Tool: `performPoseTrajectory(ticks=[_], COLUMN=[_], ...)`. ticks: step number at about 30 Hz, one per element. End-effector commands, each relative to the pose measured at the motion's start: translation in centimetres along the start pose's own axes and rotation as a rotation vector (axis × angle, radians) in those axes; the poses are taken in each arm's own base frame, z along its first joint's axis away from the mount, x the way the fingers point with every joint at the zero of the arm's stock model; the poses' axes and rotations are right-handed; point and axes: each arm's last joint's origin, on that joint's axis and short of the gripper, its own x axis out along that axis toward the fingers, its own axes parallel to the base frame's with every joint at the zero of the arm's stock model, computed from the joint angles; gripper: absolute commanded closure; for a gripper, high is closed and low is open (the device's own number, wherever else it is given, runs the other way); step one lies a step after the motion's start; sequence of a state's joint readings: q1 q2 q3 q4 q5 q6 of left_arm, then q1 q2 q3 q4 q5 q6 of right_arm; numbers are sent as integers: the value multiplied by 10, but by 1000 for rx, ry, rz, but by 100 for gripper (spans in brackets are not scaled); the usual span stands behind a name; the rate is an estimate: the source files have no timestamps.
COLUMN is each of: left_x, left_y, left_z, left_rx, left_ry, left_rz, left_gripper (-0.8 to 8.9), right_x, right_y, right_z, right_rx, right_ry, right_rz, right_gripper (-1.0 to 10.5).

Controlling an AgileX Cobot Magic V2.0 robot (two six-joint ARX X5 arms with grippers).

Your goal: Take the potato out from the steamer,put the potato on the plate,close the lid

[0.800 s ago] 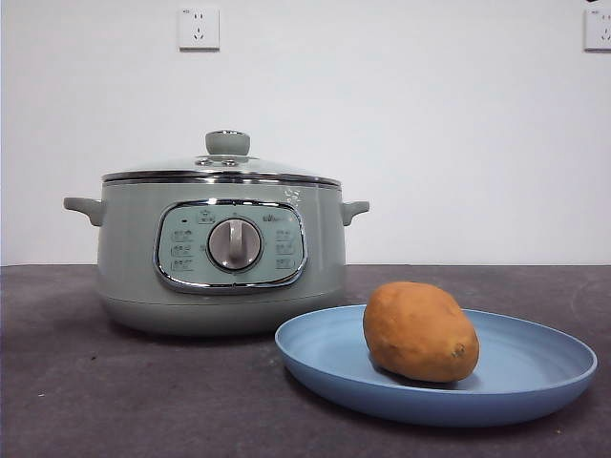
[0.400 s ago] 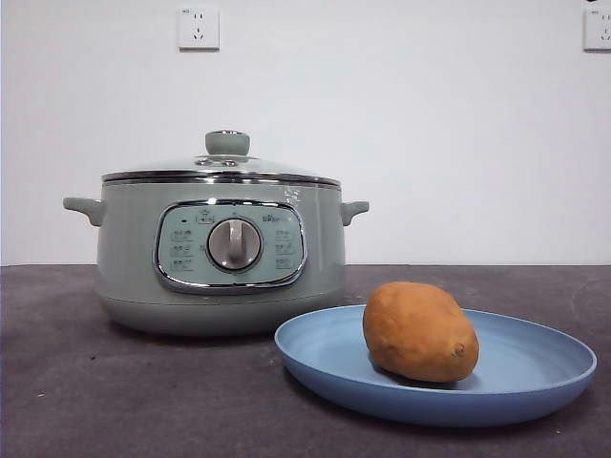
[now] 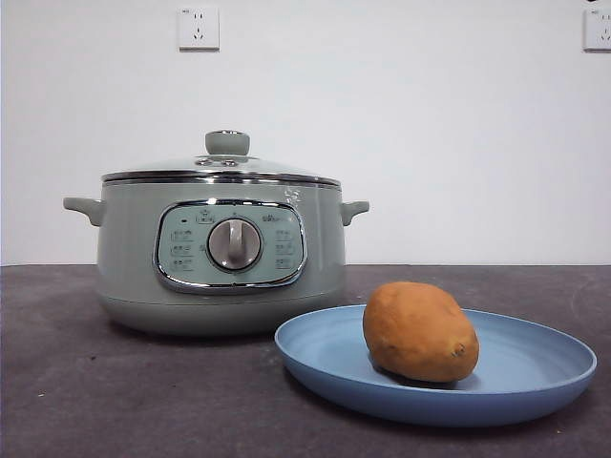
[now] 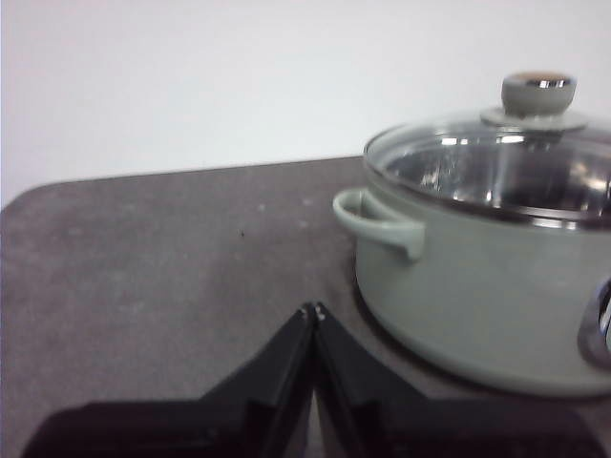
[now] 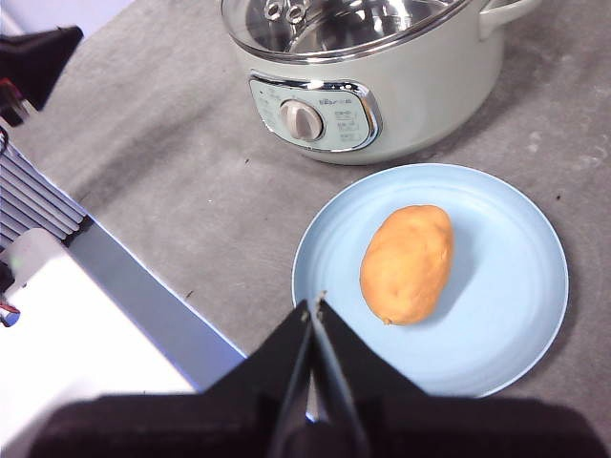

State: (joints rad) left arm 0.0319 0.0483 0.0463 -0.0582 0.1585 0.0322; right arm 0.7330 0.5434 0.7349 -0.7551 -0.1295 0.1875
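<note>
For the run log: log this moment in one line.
orange-brown oval potato: on light-blue round plate | glass domed lid: on sage-green steamer | left gripper: shut, empty | right gripper: shut, empty

Matte black tapered pincer [image 4: 314,310] jaws

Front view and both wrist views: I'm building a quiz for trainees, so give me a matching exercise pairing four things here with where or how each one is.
Things:
1. potato
2. lid
3. left gripper
4. plate

States:
A. seated on the steamer
B. jaws shut, empty, well short of the steamer's side handle
C. lying on the plate
D. on the table in front of the steamer, off to one side

Pairs: 1-C, 2-A, 3-B, 4-D
</note>
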Motion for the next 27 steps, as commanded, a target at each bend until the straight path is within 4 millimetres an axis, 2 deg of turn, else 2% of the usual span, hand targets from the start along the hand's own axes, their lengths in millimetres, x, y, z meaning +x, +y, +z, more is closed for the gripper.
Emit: performPoseTrajectory(ticks=[1, 16, 27], left_x=[1, -1, 0], left_y=[0, 0, -1], left_z=[-7, -23, -22], left_rx=[-11, -48, -51], left_ry=[-1, 118, 110], left_rz=[7, 2, 1], left_gripper=[817, 817, 817], right_x=[-1, -1, -1], right_y=[1, 1, 1], right_z=[2, 2, 2], right_rx=[4, 4, 4], right_ry=[-10, -10, -10], right_rz=[1, 2, 2], right_gripper=[946, 946, 946])
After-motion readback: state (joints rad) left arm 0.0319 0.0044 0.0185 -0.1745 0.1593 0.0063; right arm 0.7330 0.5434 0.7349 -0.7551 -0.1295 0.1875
